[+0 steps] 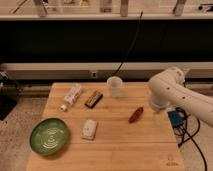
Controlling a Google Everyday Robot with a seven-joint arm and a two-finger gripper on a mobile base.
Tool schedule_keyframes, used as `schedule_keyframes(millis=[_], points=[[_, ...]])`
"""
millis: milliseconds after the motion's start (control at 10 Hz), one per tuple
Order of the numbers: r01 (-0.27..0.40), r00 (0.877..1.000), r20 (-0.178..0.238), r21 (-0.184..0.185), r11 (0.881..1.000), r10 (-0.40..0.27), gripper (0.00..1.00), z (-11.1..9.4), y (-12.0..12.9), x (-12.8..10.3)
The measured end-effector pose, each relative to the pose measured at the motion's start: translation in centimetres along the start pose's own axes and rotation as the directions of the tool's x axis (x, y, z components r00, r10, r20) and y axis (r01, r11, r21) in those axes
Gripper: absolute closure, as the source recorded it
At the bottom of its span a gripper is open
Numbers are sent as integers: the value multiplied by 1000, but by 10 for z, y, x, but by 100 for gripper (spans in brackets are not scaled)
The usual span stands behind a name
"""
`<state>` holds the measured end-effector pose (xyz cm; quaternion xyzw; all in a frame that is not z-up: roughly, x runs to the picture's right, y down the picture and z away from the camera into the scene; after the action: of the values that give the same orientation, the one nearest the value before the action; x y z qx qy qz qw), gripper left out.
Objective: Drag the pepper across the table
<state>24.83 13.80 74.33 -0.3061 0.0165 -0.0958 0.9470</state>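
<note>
The pepper [135, 114], small and reddish-brown, lies on the light wooden table [120, 147], right of the middle. My white arm [167, 90] reaches in over the table's right edge. The gripper [158, 114] hangs below the arm, just right of the pepper and apart from it. A small mark [171, 161] sits at the table's near right corner.
A white cup [114, 86] stands at the back, behind the pepper. A flat brown bar [93, 98] and a white tube [72, 96] lie at the back left. A small white object [89, 129] and a green plate [49, 135] lie front left. A blue box [175, 120] with cables hangs off the right edge.
</note>
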Motion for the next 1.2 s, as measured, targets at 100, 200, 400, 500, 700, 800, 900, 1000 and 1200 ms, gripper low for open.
schedule_keyframes(millis=[100,200,400,500,700,800,900,1000,1200], points=[[10,1000,-2,-1,1000,-10,20,3,-2,-2],[23,1000,-5,-3,1000,-23,20,4,-3,-2],[51,999,-12,-18,999,-51,20,16,-3,-2],[67,998,-12,-25,997,-68,20,22,-4,-3],[96,995,-16,-32,995,-96,20,31,-8,-2],[107,994,-17,-38,994,-108,20,35,-9,-2],[119,993,-15,-46,992,-120,20,42,-9,0],[132,991,-13,-54,990,-133,20,50,-9,1],[161,987,-12,-60,985,-161,20,59,-12,0]])
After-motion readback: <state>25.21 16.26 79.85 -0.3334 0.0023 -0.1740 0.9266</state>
